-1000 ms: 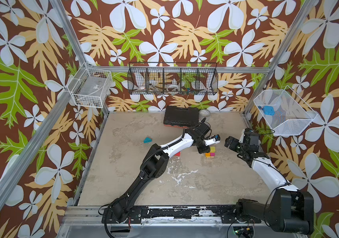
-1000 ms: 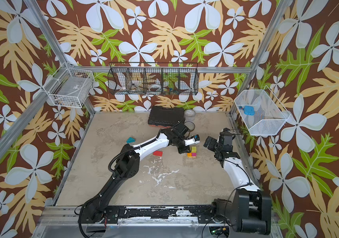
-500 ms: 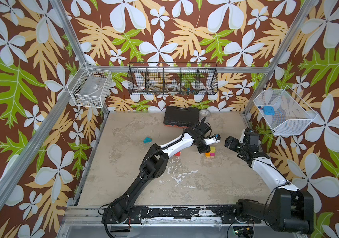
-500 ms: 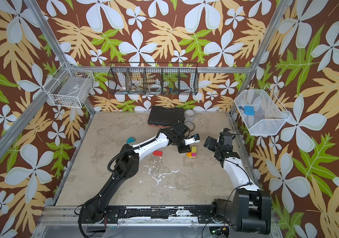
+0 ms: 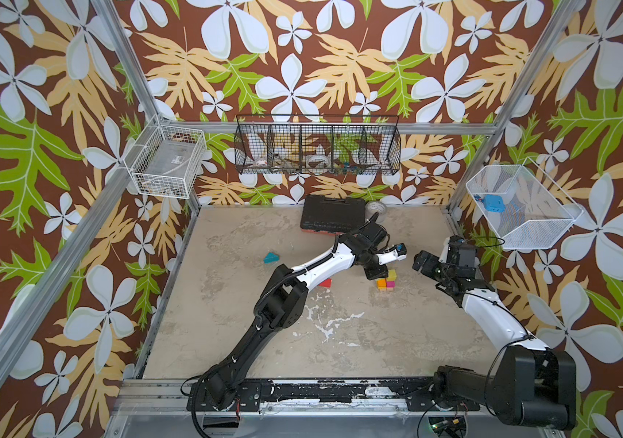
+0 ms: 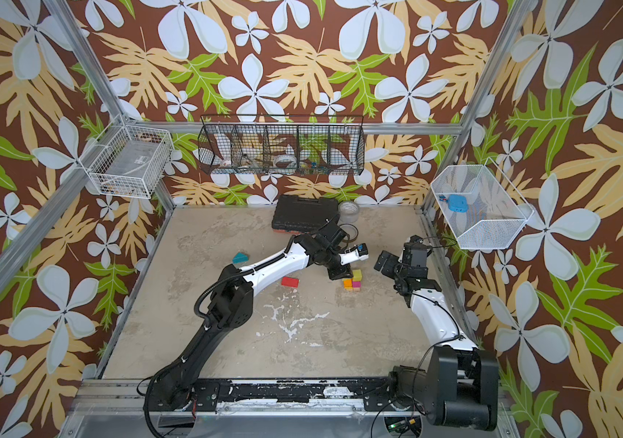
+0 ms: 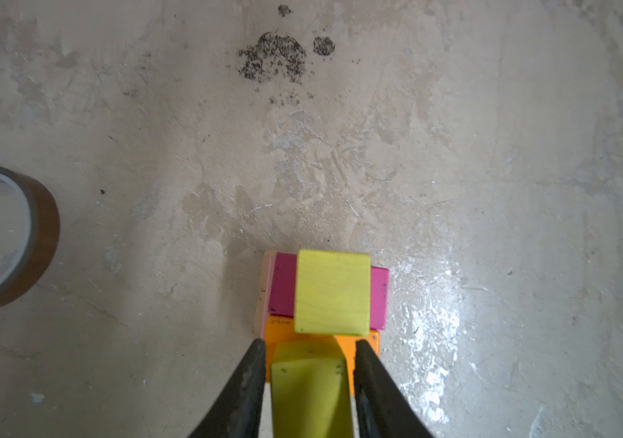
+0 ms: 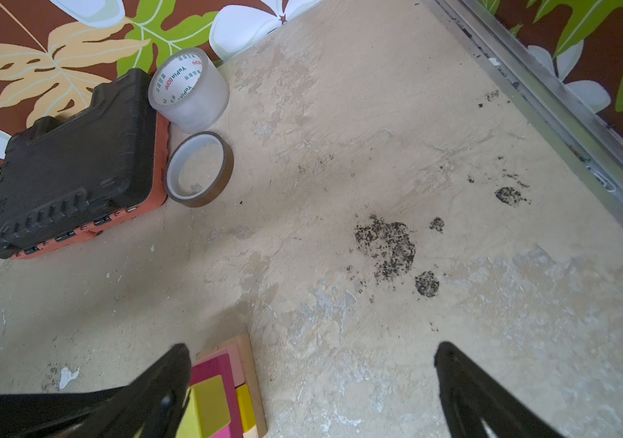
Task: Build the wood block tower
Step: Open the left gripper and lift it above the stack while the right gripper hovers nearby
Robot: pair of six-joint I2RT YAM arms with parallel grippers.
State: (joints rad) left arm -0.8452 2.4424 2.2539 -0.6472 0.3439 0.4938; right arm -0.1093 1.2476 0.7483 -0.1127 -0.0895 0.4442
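On the table [image 5: 226, 341] the teal wedge [image 5: 271, 257] lay alone at about 10 o'clock from the centre, well apart from the other blocks. The red block [image 6: 290, 281] lay near the centre, half hidden under the left arm [image 5: 317, 267] in a top view. The black case [image 5: 331, 218] lay at 12 o'clock by the far wall. The left gripper [image 5: 376, 271] hung over the tower [image 5: 386, 281], which stood at about 2 o'clock from the centre. Its fingers [image 7: 249, 379] stood a little apart, one on each side of a yellow cube [image 7: 310, 386] that rested on the orange brick [image 7: 277, 330]. A thin gap showed at each side, so they did not press it. A second cube [image 7: 332, 292] sat on the magenta brick [image 7: 283, 288], with a pink brick [image 8: 234, 360] and a plank [image 8: 255, 379] lower. Clear tape [image 8: 188, 91] and brown tape [image 8: 200, 168] lay at 1 o'clock, just beside the case. The right gripper [image 5: 421, 263] hovered at 3 o'clock of the tower, not touching it, with jaws wide apart and empty.
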